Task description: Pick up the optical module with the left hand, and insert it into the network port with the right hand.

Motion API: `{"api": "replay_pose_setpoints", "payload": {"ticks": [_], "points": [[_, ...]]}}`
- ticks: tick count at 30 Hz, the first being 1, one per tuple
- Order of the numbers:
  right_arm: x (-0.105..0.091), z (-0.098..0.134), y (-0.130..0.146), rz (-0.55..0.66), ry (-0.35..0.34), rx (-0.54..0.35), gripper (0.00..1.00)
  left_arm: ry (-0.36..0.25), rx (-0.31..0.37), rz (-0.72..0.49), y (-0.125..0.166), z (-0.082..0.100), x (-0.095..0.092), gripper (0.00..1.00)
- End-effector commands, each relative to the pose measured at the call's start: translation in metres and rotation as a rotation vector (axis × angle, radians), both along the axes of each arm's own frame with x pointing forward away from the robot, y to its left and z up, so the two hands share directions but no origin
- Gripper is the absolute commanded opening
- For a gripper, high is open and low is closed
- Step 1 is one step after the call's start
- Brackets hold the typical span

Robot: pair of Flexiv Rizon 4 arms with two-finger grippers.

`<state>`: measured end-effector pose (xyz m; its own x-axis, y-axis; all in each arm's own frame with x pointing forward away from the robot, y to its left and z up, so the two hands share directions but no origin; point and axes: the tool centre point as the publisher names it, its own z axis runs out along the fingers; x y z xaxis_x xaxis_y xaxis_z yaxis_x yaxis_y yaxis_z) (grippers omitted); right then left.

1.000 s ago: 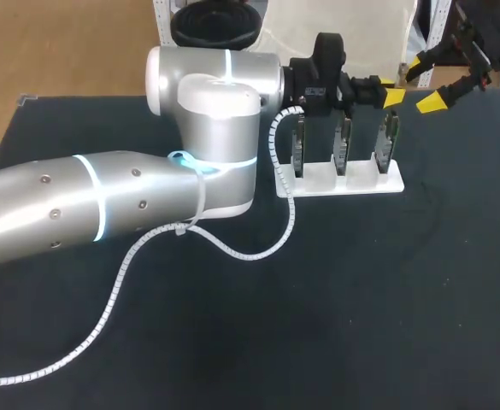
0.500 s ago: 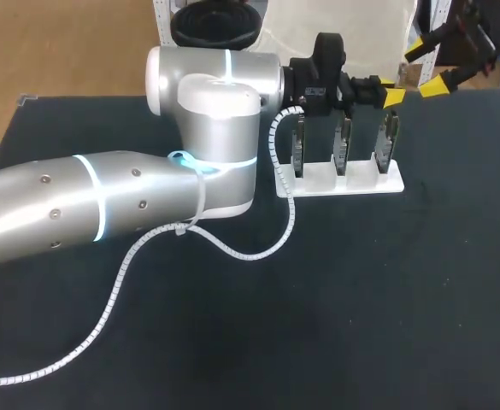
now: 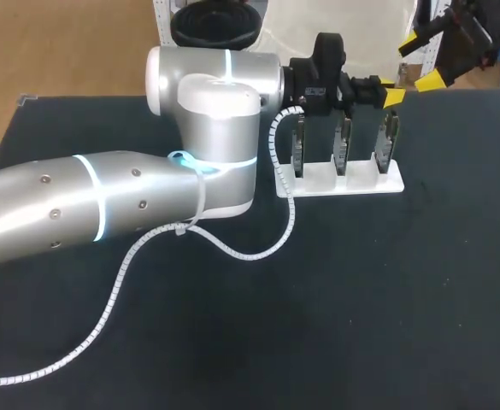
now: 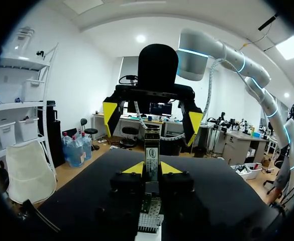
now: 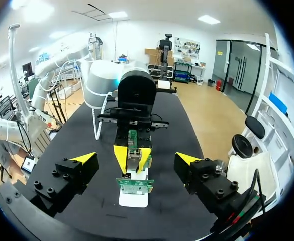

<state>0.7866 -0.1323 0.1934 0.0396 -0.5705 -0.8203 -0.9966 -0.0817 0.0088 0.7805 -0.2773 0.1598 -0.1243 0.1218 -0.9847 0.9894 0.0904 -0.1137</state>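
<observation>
The left gripper point(image 4: 152, 169) pinches the optical module point(image 4: 152, 150) upright above the rack point(image 3: 352, 181), at the table's 1 o'clock. The right gripper point(image 3: 420, 62) — fingers spread — has drifted up toward 12 o'clock (lining up to take the module, I judge), so handover and insertion remain.

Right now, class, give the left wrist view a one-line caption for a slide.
Left hand shut on the upright module, right hand open and facing it from ahead, over the dark table.
</observation>
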Motion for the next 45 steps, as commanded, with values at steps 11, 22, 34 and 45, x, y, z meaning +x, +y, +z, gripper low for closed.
{"api": "replay_pose_setpoints", "payload": {"ticks": [11, 22, 34, 45], "points": [[0.0027, 0.0002, 0.0094, 0.017, -0.002, -0.003, 1.0, 0.001, 0.002, -0.003, -0.001, -0.0001, 0.002, 0.0], [0.0013, 0.0012, 0.0112, 0.019, -0.005, -0.006, 1.0, 0.001, 0.002, -0.003, -0.001, -0.0001, 0.002, 0.0], [0.0022, 0.0002, 0.0124, 0.017, -0.006, -0.008, 1.0, 0.001, 0.002, -0.003, -0.001, -0.0001, 0.002, 0.0], [0.0027, -0.0009, 0.0144, 0.019, -0.013, -0.007, 0.35, 0.001, 0.002, -0.003, -0.001, -0.0001, 0.002, 0.0]]}}
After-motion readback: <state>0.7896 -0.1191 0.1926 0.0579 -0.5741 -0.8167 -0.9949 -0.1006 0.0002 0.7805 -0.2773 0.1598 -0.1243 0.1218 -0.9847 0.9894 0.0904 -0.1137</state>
